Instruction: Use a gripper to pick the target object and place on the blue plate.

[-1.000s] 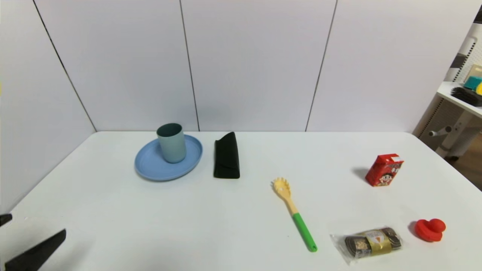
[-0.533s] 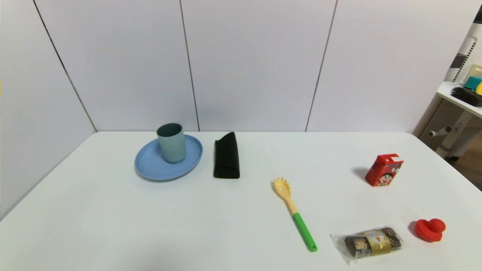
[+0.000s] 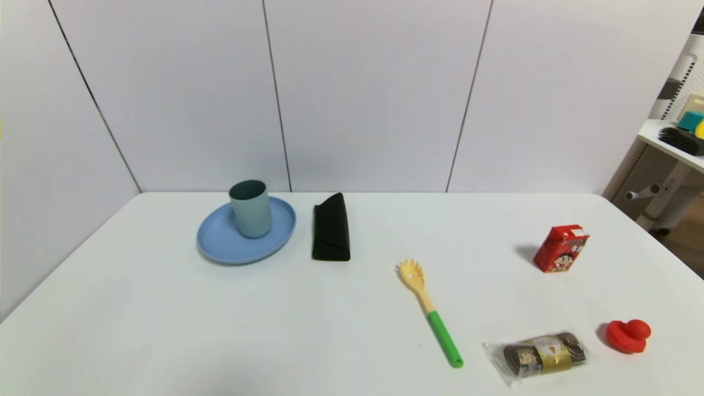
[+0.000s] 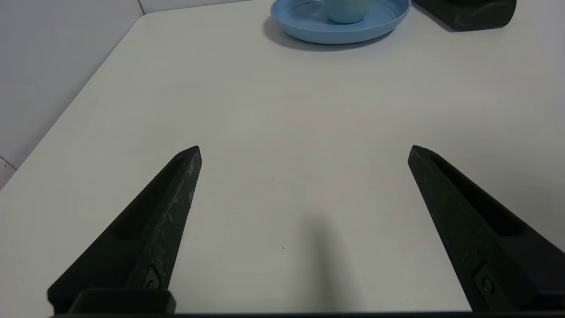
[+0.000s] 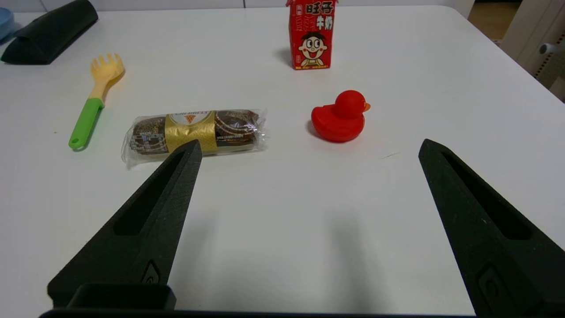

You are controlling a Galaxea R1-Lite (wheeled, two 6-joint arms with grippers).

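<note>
the pale teal plastic cup (image 3: 251,209) stands upright on the round light-blue plastic plate (image 3: 220,242), apparently delivered; the left hand (image 4: 304,152) and right hand (image 5: 309,150) hover released, empty.

Change over the last second: the left gripper (image 4: 304,150), whose two black fingertips showed at the lower left corner of the head view a second ago, has withdrawn out of that view; it was already gone half a second ago. In the left wrist view its fingers (image 4: 150,225) stand wide apart above the bare near-left part of the white table (image 4: 282,115), well short of the blue plate (image 4: 309,31).
</note>
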